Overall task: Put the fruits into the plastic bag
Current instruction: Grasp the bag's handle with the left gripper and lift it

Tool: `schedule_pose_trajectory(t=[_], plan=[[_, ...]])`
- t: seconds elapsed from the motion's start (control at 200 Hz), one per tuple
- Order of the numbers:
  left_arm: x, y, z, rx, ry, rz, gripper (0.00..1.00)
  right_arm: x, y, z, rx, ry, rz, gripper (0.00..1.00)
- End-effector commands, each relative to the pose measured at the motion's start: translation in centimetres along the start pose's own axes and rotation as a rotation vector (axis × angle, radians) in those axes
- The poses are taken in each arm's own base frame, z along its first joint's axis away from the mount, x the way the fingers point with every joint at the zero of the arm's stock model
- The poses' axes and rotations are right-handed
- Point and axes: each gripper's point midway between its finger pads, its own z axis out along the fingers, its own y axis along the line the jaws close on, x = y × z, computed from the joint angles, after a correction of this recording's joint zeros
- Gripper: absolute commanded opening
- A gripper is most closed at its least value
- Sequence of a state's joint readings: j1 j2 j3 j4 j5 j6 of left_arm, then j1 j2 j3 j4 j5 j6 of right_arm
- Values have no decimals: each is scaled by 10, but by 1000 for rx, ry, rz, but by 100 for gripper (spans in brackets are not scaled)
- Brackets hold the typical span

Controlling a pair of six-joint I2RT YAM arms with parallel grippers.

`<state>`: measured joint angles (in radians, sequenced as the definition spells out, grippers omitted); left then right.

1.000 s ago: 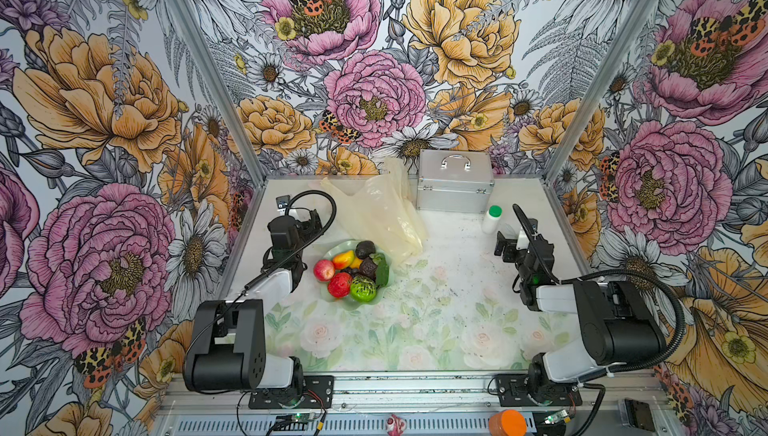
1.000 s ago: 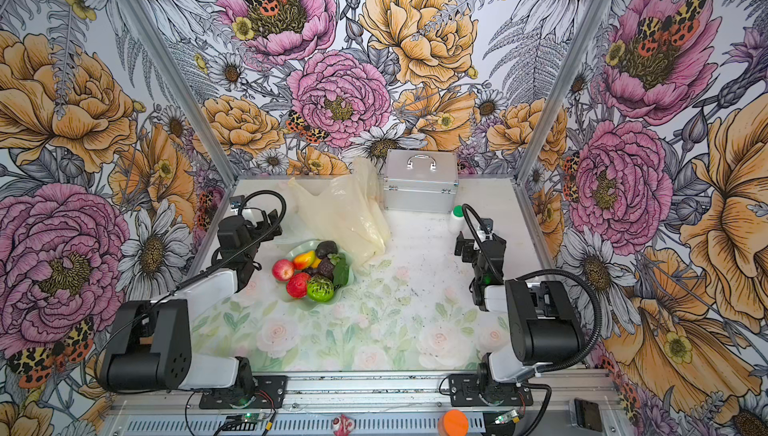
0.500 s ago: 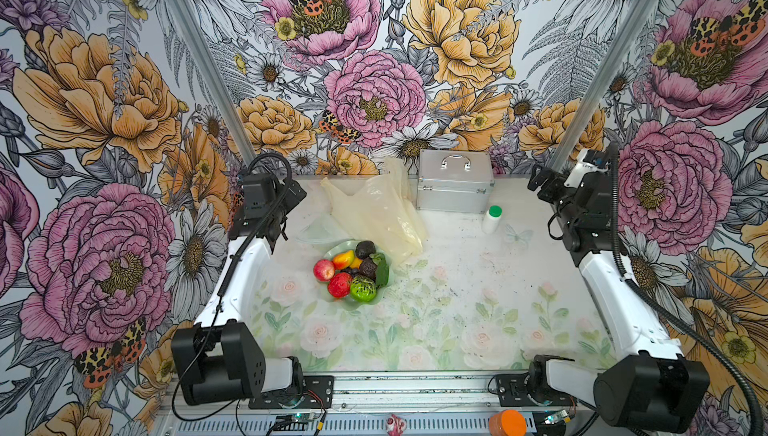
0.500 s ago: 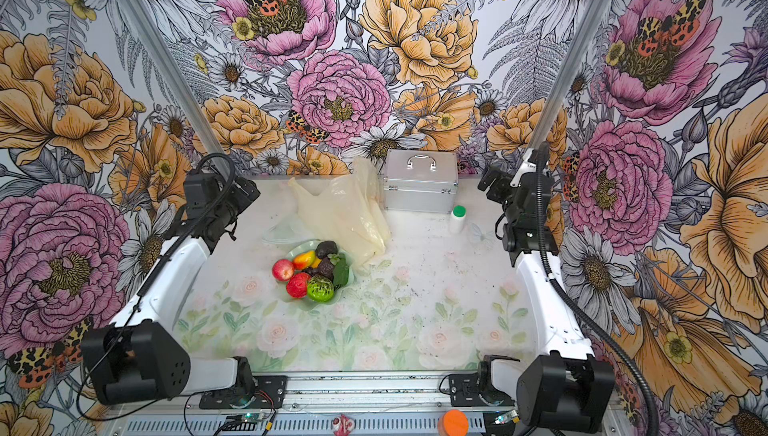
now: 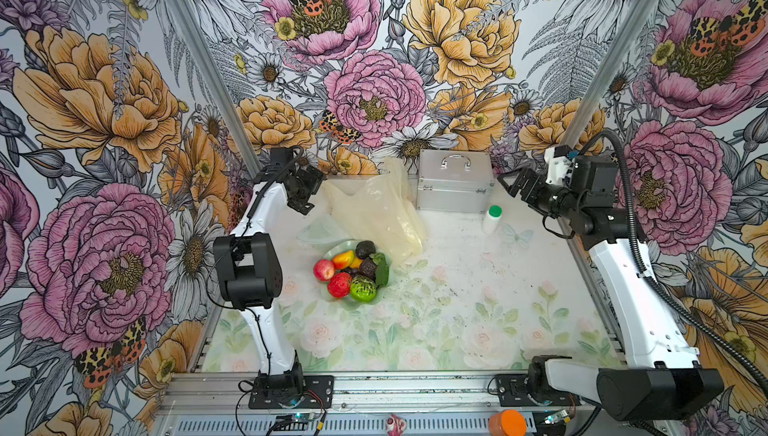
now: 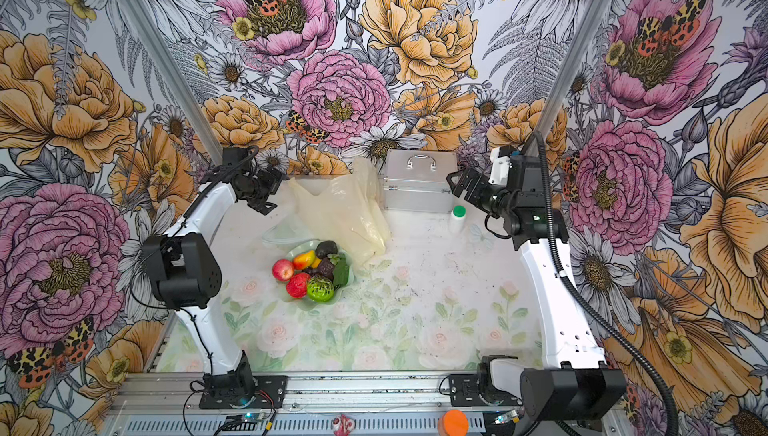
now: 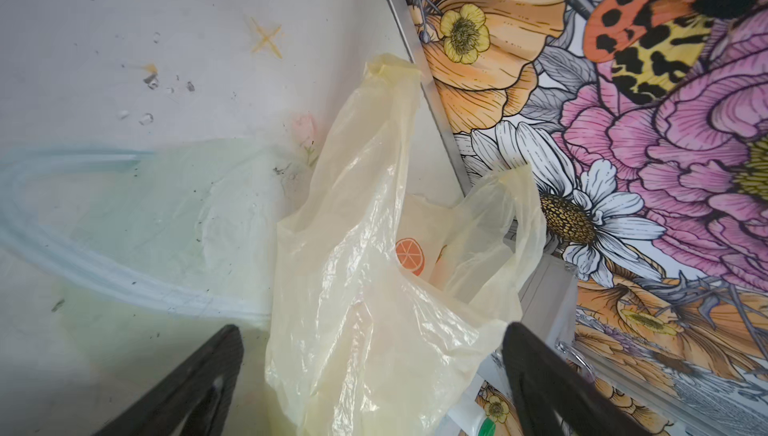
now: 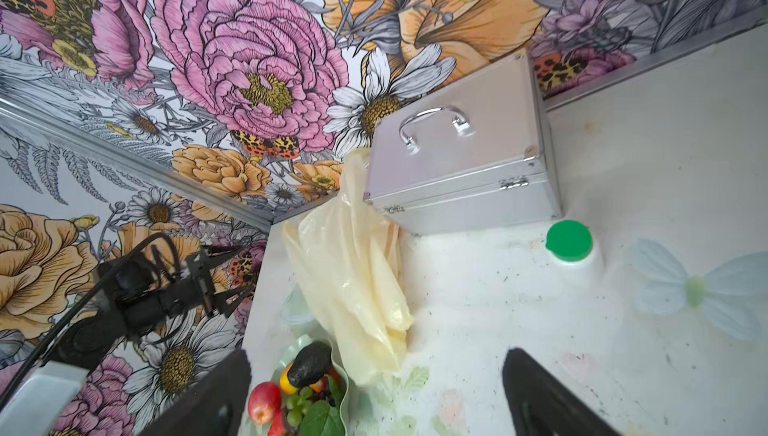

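The fruits lie heaped in a pale green dish (image 5: 360, 306) left of the table's middle: a pink-red apple (image 5: 323, 269), a strawberry (image 5: 339, 284), a mango (image 5: 343, 259), a green kiwi half (image 5: 363, 289) and a dark avocado (image 5: 365, 249). Behind them the cream-yellow plastic bag (image 5: 376, 209) stands slumped against the silver case. My left gripper (image 5: 305, 195) hangs open high at the back left, and in the left wrist view the bag (image 7: 374, 288) shows between its fingers untouched. My right gripper (image 5: 509, 182) is open in the air at the back right, holding nothing.
A silver metal case (image 5: 455, 182) stands at the back wall. A white bottle with a green cap (image 5: 492, 218) is in front of its right end. A clear plastic lid (image 5: 320, 232) lies behind the dish. Floral walls close in on three sides.
Both arms have unfolded toward the back corners, the right gripper rising high and the left staying at about the same height, grippers now pointing inward. Fruits, dish and bag have not moved.
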<state>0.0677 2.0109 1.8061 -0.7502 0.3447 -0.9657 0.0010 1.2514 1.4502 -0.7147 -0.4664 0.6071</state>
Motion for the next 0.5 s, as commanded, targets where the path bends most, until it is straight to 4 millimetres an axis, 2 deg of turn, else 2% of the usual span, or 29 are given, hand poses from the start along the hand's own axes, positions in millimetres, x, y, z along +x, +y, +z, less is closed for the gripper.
schedule_pose_trajectory(t=[0.0, 0.26, 0.405, 0.495], plan=[[4, -5, 14, 1, 69, -82, 97, 14, 3, 6, -21, 63, 35, 96], [-17, -6, 60, -13, 65, -163, 86, 15, -5, 13, 6, 67, 34, 97], [-25, -7, 78, -11, 61, -184, 77, 19, -10, 16, 15, 80, 40, 96], [-29, -9, 88, -5, 59, -195, 76, 22, -12, 19, 18, 89, 44, 96]])
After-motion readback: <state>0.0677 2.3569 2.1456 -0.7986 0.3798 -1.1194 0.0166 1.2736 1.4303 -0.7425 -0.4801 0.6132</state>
